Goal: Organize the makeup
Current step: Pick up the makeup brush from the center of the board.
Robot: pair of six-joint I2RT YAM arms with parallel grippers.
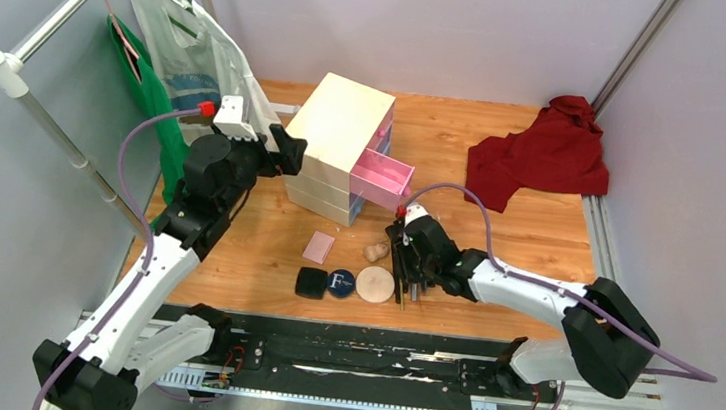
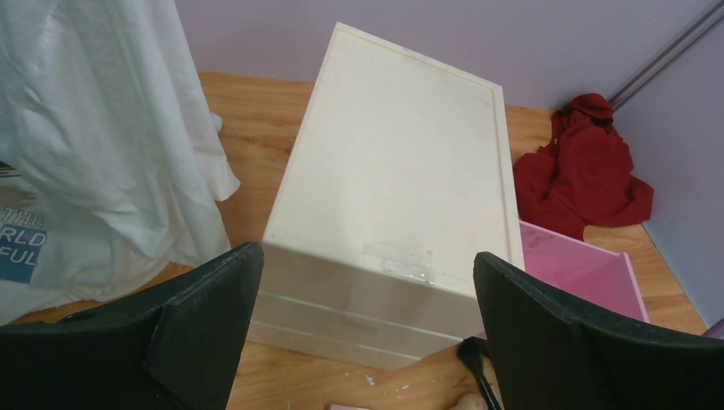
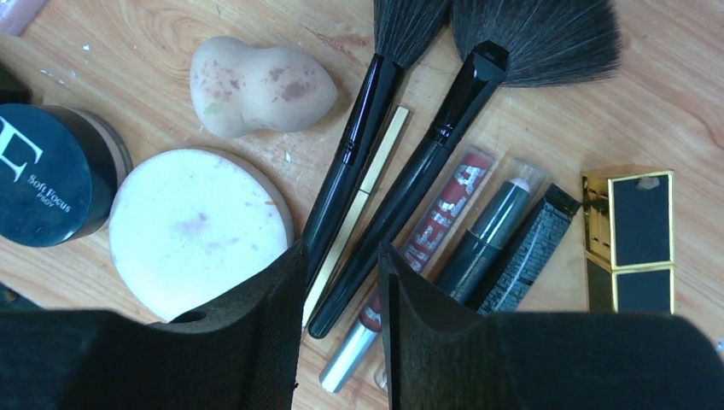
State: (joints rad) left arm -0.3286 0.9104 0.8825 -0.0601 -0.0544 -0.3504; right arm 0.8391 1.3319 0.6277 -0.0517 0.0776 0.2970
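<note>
- One left gripper (image 2: 367,254) hangs above the back left of the wooden table (image 1: 532,282), jaws spread wide with nothing between them. It faces the near end of the cream chest (image 2: 393,171).
- One right gripper (image 3: 340,252) is down over the cluster of long items near the front edge. Its jaws are narrowed around the lower handle of one brush and one gold pencil (image 3: 376,166). Whether they actually pinch either cannot be told.
- Two black brushes lie side by side with their bristles pointing away from the gripper: a narrow black brush (image 3: 357,128) and a wide black brush (image 3: 444,128). The gold pencil lies between their handles.
- On the far side of the wide brush from the pencil lie three slim sticks, touching each other: one red lip gloss tube (image 3: 444,205), one dark lip crayon (image 3: 491,226) and one black textured tube (image 3: 529,248).
- One black-gold lipstick (image 3: 640,231) lies just past those, apart from them.
- One beige sponge (image 3: 256,85), stained, sits near the narrow brush.
- A row of three runs along the front: one black square compact (image 1: 310,282), one round navy compact (image 3: 43,175) with a white letter, and one beige round puff (image 3: 196,226).
- One pink square (image 1: 319,247) lies between that row and the chest.
- One pink drawer (image 1: 382,177) stands pulled out of the chest.
- One red cloth (image 1: 544,157) lies crumpled at the back right.
- One white garment (image 1: 188,48) and one green garment (image 1: 153,104) hang on the left.
</note>
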